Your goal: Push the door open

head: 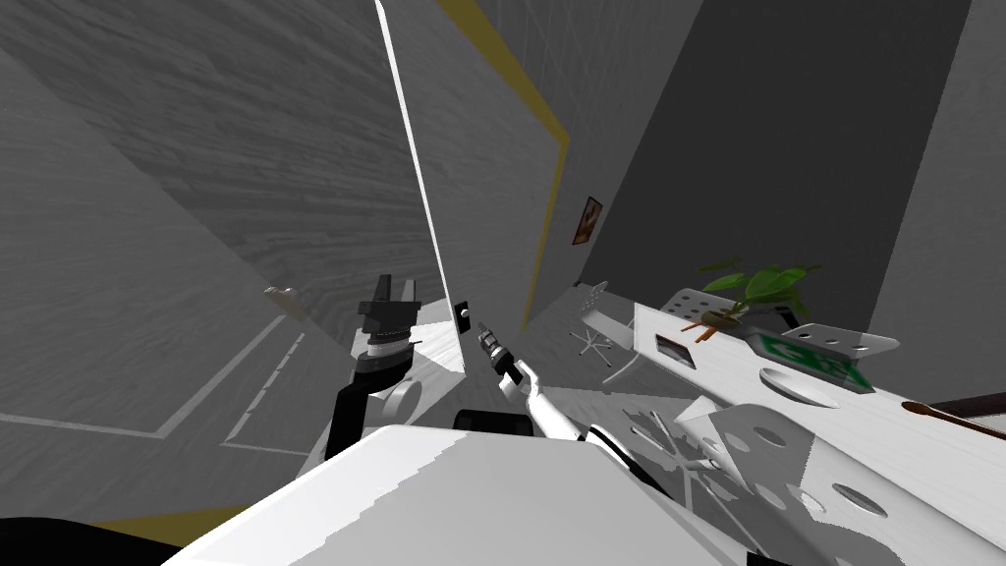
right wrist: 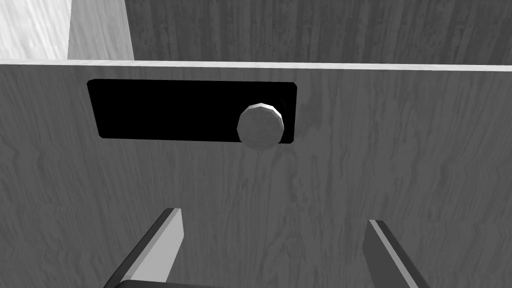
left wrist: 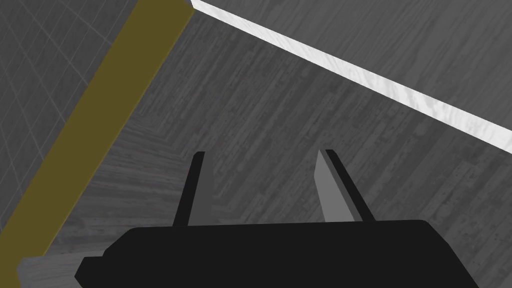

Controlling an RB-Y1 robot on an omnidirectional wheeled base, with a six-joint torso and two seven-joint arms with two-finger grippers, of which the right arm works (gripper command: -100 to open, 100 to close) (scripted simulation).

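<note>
The door (head: 491, 177) stands ajar, and I see it nearly edge-on, with its white edge (head: 413, 167) running up the picture. Its grey wood-grain face (right wrist: 300, 190) carries a black plate (right wrist: 165, 110) with a round grey knob (right wrist: 260, 126), also seen small at the knob (head: 464, 312). My right gripper (right wrist: 275, 235) is open just short of the door face, below the knob and apart from it; the right gripper (head: 486, 339) sits below the knob. My left gripper (head: 393, 293) is raised on the other side of the door's edge, and the left gripper (left wrist: 262, 152) is open and holds nothing.
A yellow door frame (head: 555, 187) borders the door. To the right stand a white table (head: 786, 393) with a potted plant (head: 756, 290), a green sign (head: 820, 359) and a white chair (head: 599, 324). A small picture (head: 586, 220) hangs on the wall beyond.
</note>
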